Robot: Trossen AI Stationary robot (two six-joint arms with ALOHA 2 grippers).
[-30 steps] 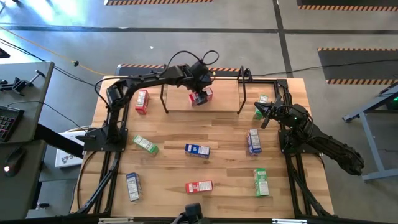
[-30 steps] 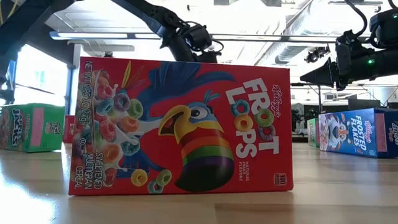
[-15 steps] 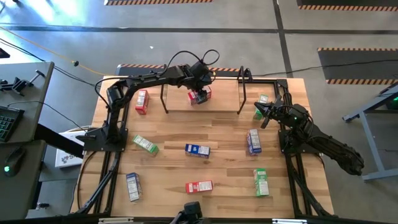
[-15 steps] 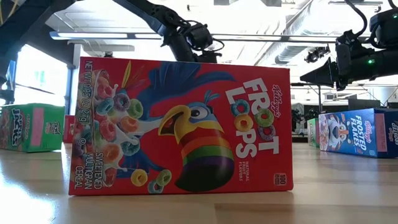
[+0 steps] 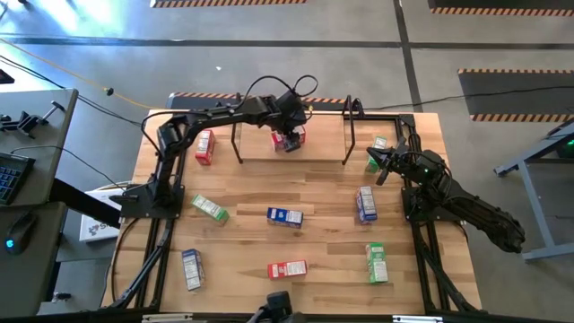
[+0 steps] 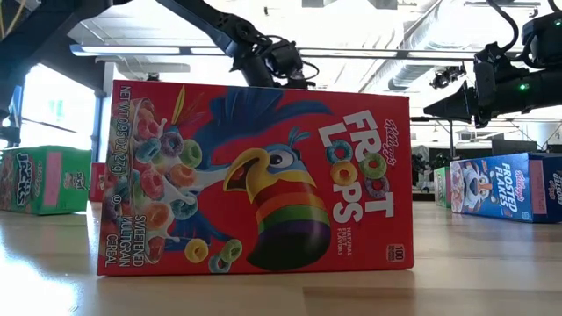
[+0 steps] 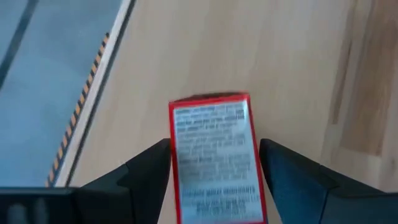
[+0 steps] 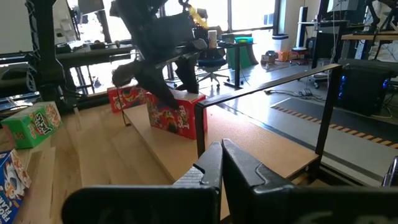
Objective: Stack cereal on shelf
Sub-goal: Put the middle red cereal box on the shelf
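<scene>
The left gripper is over the shelf, a flat light-wood board with thin black hoop frames at both ends, at the far side of the table. Its jaws stand wide on both sides of a red cereal box, one dark finger just beside each long side; I cannot tell if they touch the cardboard. The long axis of the box runs along the fingers, so a straight retreat would probably clear it. The box is smooth printed cardboard with sharp edges. The right gripper, with jaws closed and empty, waits near a green box at the far right; other boxes lie scattered on the table.
</scene>
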